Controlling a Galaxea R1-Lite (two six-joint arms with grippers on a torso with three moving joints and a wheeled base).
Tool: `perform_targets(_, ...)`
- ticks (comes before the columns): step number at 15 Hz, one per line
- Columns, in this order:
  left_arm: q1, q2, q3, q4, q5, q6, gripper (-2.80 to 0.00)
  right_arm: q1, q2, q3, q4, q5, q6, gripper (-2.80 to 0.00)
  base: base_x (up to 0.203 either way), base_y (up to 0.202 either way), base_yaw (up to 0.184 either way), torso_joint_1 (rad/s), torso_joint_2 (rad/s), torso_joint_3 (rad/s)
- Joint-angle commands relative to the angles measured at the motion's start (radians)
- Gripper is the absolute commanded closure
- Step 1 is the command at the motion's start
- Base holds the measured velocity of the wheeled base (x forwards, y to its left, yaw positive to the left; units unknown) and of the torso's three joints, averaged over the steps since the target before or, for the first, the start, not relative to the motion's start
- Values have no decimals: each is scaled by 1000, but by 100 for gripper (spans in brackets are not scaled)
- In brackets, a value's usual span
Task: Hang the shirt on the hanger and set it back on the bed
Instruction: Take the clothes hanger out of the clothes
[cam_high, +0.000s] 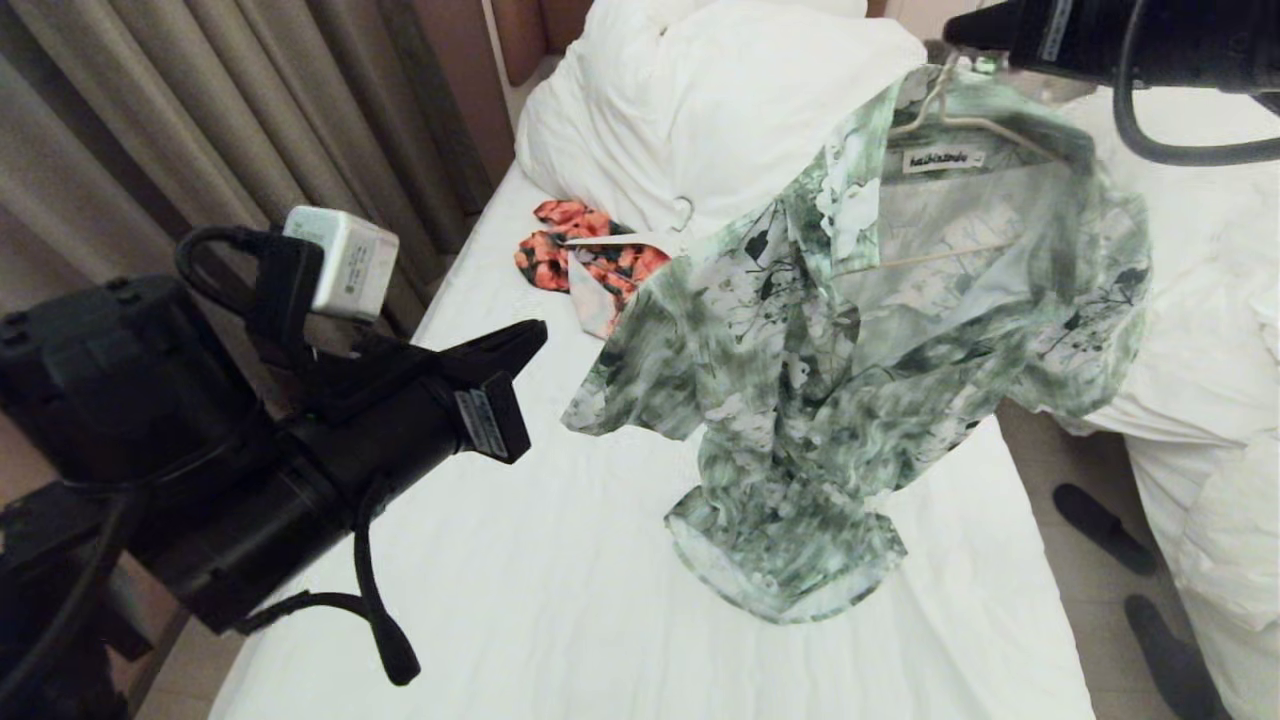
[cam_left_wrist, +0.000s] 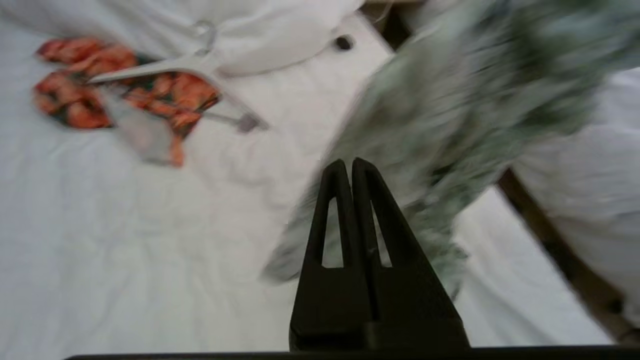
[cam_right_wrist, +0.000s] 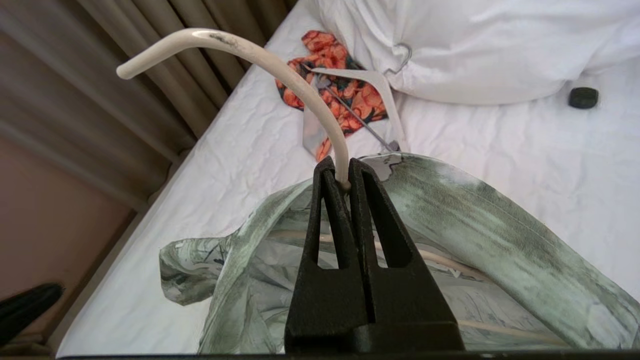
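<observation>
Left pincer (cam_high: 535, 335): nearest the head camera, fingers pressed together on nothing, hanging in the air off the shirt's left sleeve, apart from the cloth.
Right pincer (cam_right_wrist: 344, 177): clamped on the stem of the cream hanger (cam_right_wrist: 280, 62), just under the hook's curve, at the upper right of the head view.
Shirt (cam_high: 850, 380): pale green floral short-sleeved button-up, hanging directly below the right pincer, collar around the hanger's neck, front open; its hem is bunched and looks to rest on the sheet.
Fit on hanger: the wire arm shows inside the far shoulder; the near shoulder sags forward toward the left pincer, and I cannot tell whether the wire reaches into it.
Bed (cam_high: 560, 600): smooth white sheet under and ahead of both pincers, duvet (cam_high: 720, 100) bunched beyond the shirt.
Beyond the shirt: an orange-and-black floral garment (cam_high: 590, 260) with a thicker white hanger (cam_right_wrist: 372, 82) lies near the duvet.
Step in hand: probably fitting the shirt's near shoulder onto the hanger.
How to do it well: keep the right pincer's hold until the shirt sits on the hanger; draw the near shoulder over the wire arm with the left pincer so the cloth spreads instead of folding under.
Risk: the sagging shoulder may slip off the wire if the hanger tips.
</observation>
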Motion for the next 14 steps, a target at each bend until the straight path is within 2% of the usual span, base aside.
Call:
perform_targets(1,-125,41,-62,-4,49,6,0,1,42,-15,1,0,1,0,0,0,0,0,0,0)
perform_targets(4,-317,163,-239,-1,153,49,0,1,69,-52,1,0,1,0,0,0,0,0,0,0)
perform_targets(7,-427,246,-338,40,200,60,0,-1,85,-62,-5,-1,1,0,0,0,0,0,0,0)
perform_targets(14,-493,359,-460,51,232,62,0,4,91,-59,-15,0,3,0,0,0,0,0,0,0)
